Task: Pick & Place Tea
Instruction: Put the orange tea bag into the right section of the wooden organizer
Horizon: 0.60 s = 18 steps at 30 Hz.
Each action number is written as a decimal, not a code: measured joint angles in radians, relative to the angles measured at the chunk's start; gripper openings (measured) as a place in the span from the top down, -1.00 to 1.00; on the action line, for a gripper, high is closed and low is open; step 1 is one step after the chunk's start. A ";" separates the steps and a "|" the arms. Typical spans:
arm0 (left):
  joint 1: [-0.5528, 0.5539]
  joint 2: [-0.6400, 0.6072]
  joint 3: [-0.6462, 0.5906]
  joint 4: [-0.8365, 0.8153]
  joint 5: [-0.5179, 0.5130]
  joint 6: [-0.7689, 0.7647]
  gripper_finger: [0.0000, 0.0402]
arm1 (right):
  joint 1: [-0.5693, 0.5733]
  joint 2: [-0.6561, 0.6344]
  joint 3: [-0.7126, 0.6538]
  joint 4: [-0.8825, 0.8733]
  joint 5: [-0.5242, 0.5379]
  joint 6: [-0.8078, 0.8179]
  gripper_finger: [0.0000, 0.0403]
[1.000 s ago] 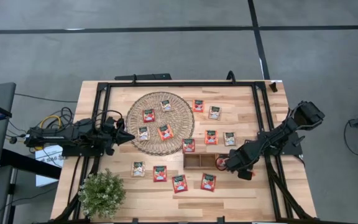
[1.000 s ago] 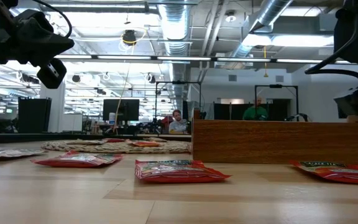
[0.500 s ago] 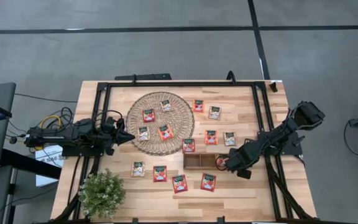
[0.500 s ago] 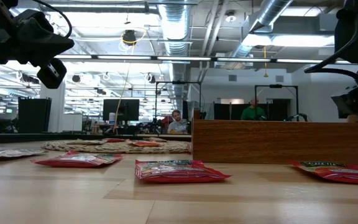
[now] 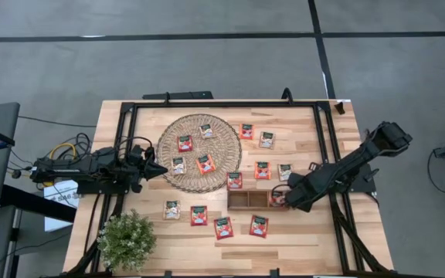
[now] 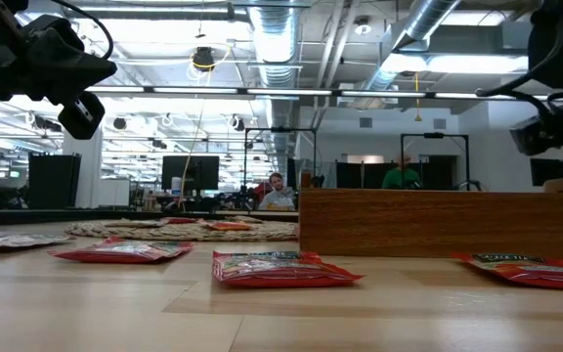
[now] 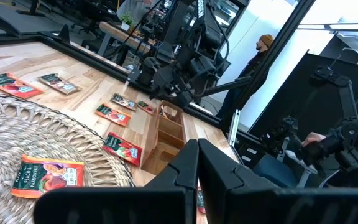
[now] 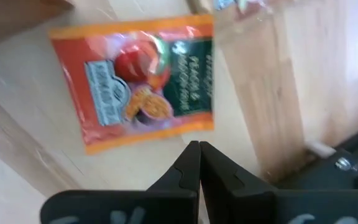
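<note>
High view: my right gripper [image 5: 278,198] sits at the 3 o'clock end of the wooden tray [image 5: 248,199], left gripper [image 5: 161,171] at the wicker mat's [image 5: 199,152] 9 o'clock edge. Tea sachets [image 5: 262,170] lie scattered around the tray and mat.

Left wrist: fingers [image 7: 194,163] pressed together, holding nothing.

Right wrist: fingers [image 8: 194,163] together, empty, above an orange sachet [image 8: 138,78].
</note>
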 joint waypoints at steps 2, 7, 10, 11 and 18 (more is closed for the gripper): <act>0.000 0.000 0.000 0.000 0.000 0.000 1.00 | 0.000 -0.014 0.000 -0.027 -0.003 0.000 1.00; 0.000 0.000 0.000 0.000 0.000 0.000 1.00 | 0.000 -0.041 0.002 -0.027 0.004 0.000 1.00; 0.000 0.000 0.000 0.000 0.000 0.000 1.00 | 0.000 -0.051 0.003 0.004 0.029 -0.002 1.00; 0.000 0.000 0.000 0.000 0.000 0.000 1.00 | 0.000 -0.054 0.003 0.014 0.030 -0.005 0.99; 0.000 0.000 0.000 0.000 0.000 0.001 1.00 | -0.049 -0.056 -0.025 0.028 0.031 -0.002 0.69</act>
